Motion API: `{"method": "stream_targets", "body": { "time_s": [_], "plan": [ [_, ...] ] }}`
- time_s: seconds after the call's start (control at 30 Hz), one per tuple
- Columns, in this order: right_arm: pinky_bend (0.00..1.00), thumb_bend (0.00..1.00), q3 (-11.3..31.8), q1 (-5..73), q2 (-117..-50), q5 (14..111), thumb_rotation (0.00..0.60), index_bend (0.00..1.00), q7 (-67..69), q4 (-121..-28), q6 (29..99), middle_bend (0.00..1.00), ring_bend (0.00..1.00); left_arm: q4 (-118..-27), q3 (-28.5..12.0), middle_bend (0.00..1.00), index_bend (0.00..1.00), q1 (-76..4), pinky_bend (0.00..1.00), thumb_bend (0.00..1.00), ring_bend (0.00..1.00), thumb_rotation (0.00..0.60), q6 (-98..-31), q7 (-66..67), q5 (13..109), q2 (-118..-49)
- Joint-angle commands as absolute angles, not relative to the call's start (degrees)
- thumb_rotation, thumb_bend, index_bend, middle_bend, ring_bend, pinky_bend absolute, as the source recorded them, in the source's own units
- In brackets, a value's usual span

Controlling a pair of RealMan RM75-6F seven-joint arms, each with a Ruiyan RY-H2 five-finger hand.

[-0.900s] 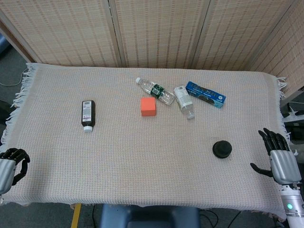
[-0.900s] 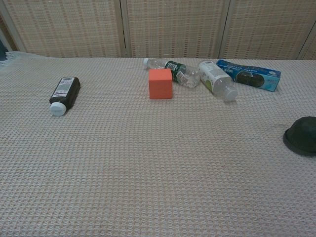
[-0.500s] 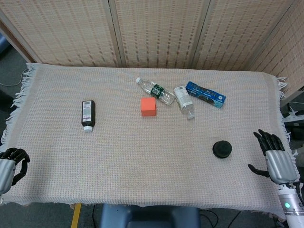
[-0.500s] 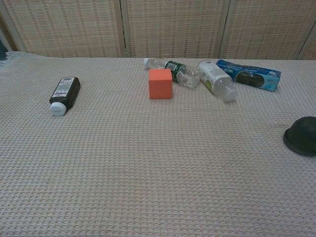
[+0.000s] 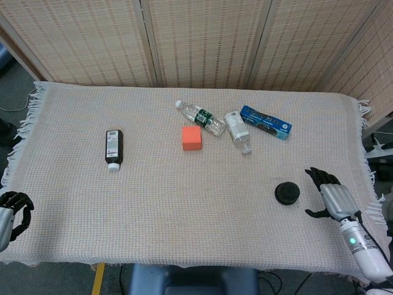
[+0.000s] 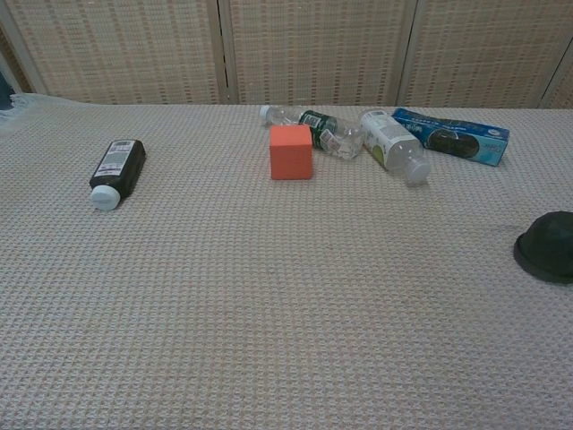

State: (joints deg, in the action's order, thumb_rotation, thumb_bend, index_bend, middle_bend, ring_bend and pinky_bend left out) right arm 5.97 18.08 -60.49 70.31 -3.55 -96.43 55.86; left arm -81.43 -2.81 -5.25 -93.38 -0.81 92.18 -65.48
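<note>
"What stood behind the table?"

"A folding screen of woven straw-colored panels ran along the far edge."

"And what covered the table?"

"A pale knitted cloth with fringes at its left and right edges. Gray floor showed past the far left corner, with a yellow stripe below the near edge."

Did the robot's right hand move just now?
Yes. In the head view the right hand has slid in from the table's edge toward the black round lid, which has stayed put. It holds nothing, fingers apart.
</note>
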Motion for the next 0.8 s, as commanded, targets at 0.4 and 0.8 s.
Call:
{"method": "stream_targets", "body": {
  "time_s": [0.4, 0.8],
  "plan": [
    [0.10, 0.10, 5.4, 29.9, -64.2, 52.2, 0.600, 0.00, -17.1, -95.0, 43.7, 0.00, 0.00, -81.5, -3.2, 0.47, 0.60, -4.8, 0.56, 0.61, 0.36, 0.600, -94.4, -2.0, 91.9, -65.0],
    [0.10, 0.10, 3.2, 34.9, -67.6, 44.5, 0.600, 0.00, -19.4, -90.9, 40.2, 0.00, 0.00, -81.6, -3.3, 0.47, 0.60, -4.7, 0.56, 0.61, 0.36, 0.600, -94.5, -2.1, 91.9, -64.9]
  ]
}}
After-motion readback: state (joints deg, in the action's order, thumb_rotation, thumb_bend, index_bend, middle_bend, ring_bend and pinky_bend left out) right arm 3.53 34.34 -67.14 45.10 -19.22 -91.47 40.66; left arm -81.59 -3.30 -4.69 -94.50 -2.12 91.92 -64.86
